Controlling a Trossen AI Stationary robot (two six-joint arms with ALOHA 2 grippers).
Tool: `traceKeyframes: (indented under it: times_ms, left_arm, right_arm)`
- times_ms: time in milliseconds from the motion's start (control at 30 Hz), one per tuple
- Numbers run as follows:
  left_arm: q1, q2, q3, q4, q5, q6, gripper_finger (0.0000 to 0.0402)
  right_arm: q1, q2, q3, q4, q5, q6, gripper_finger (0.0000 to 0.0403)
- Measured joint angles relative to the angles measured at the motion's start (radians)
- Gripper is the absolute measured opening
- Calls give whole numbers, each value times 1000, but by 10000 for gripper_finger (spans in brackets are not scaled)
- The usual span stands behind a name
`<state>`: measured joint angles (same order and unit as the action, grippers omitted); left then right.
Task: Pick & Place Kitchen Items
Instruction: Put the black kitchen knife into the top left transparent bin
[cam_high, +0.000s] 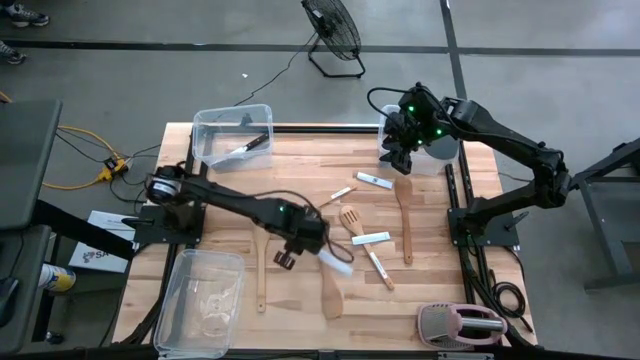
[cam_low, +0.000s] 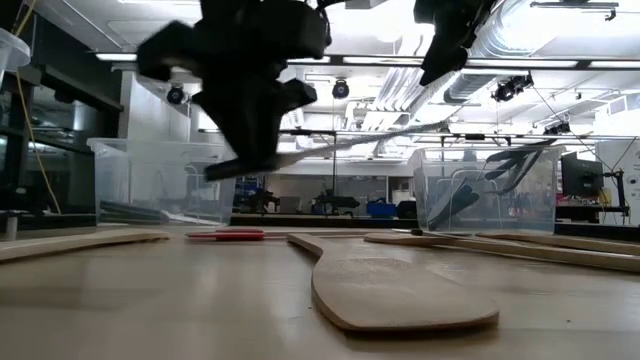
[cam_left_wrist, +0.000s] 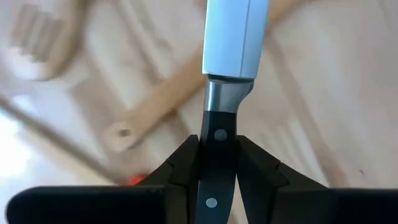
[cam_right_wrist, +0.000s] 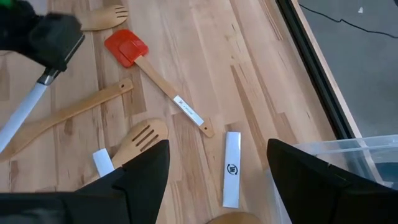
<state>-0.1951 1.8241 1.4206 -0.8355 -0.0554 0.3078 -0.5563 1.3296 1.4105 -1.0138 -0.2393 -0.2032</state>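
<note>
**A:** What does the left arm have?

**B:** The left gripper, above the middle of the wooden table, is clenched on the black riveted handle of a knife. The white blade points away from the wrist. The low view shows it lifted clear of the tabletop, blade roughly level.

**A:** And the right arm?

**B:** The right gripper hangs over the table's far right corner with its fingers spread wide and nothing between them. Just beneath lies a white knife sleeve, and beside that a small red spatula with a wooden handle, flat on the boards.

**A:** Where are the other utensils?

**B:** Scattered over the table's middle. A slotted wooden turner lies near the held knife, a wooden spoon to its right, a long-handled wooden fork and a wooden spatula nearer the front edge. One dark-handled utensil already sits in the clear bin at the far left corner, probably a knife, though the overhead view is too small to be sure.

**A:** Anything else on the table?

**B:** A second clear bin at the near left corner and a pink-and-grey toaster at the near right edge.
</note>
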Motion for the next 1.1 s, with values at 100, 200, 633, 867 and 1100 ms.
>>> traceKeyframes:
  times_ms: [100, 200, 633, 867, 1100]
  left_arm:
    - [28, -30, 1, 3, -22, -20, 76]
    - [55, -58, 1, 5, -60, -52, 76]
    - [183, -219, 1, -20, -303, -112, 76]
    - [253, -314, 2, -105, -439, -140, 76]
    - [358, -393, 1, -193, -560, -151, 76]
  right_arm:
    - [0, 0, 0, 0, 0, -6, 261]
    - [0, 0, 0, 0, 1, -11, 261]
    - [0, 0, 0, 0, 0, -30, 261]
    - [0, 0, 0, 0, 0, -32, 261]
    - [0, 0, 0, 1, 4, -32, 261]
